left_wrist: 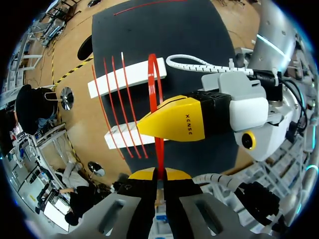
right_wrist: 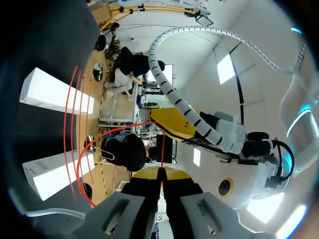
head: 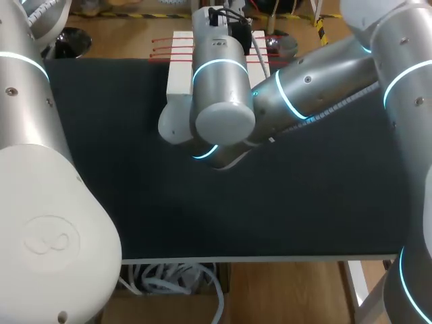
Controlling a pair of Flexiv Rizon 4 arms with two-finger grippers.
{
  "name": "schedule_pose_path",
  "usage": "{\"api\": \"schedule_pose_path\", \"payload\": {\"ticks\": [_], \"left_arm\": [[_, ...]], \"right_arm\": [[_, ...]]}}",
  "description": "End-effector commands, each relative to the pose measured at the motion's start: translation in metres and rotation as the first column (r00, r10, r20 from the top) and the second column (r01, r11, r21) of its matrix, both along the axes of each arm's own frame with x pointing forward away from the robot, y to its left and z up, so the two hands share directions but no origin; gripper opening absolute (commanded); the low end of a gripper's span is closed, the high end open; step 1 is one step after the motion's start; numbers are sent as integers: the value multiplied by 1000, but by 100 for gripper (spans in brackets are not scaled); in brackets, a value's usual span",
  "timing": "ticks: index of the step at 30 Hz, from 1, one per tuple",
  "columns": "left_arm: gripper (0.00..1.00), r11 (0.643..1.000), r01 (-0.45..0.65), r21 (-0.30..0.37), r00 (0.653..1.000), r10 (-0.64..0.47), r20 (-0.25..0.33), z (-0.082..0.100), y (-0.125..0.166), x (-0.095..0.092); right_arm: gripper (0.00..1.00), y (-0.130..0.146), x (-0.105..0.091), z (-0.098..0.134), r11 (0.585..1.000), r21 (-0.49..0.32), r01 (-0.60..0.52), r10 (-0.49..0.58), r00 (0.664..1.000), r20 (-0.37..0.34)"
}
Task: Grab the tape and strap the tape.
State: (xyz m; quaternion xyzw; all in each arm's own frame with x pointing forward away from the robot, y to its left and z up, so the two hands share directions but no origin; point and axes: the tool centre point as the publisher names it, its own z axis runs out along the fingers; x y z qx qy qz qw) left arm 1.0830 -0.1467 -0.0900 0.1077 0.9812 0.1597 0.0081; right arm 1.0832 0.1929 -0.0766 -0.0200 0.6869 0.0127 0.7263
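Tape (left_wrist: 153, 84): you see left gripper (left_wrist: 159, 174) and right gripper (right_wrist: 162, 173) both clamped on it near the table's (head: 135, 202) far edge.

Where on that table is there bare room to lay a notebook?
The near half of the black mat, from its front edge to the right arm, is bare. So is the strip between the left arm and the white blocks. The far middle is crowded: blocks, red tape, arms.
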Motion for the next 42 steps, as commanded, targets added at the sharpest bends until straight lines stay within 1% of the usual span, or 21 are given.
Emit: {"api": "schedule_pose_path", "payload": {"ticks": [1,20,42], "left_arm": [[0,1000,1,3,1000,-1,-1,1,0,0],[0,1000,1,3,1000,-1,-1,1,0,0],[0,1000,1,3,1000,-1,-1,1,0,0]], "right_arm": [[0,1,0,1,1000,-6,3,-3,1000,-3],[0,-2,2,3,1000,-5,26,-26,1000,9],[0,4,6,1,1000,-4,11,-11,1000,-7]]}}
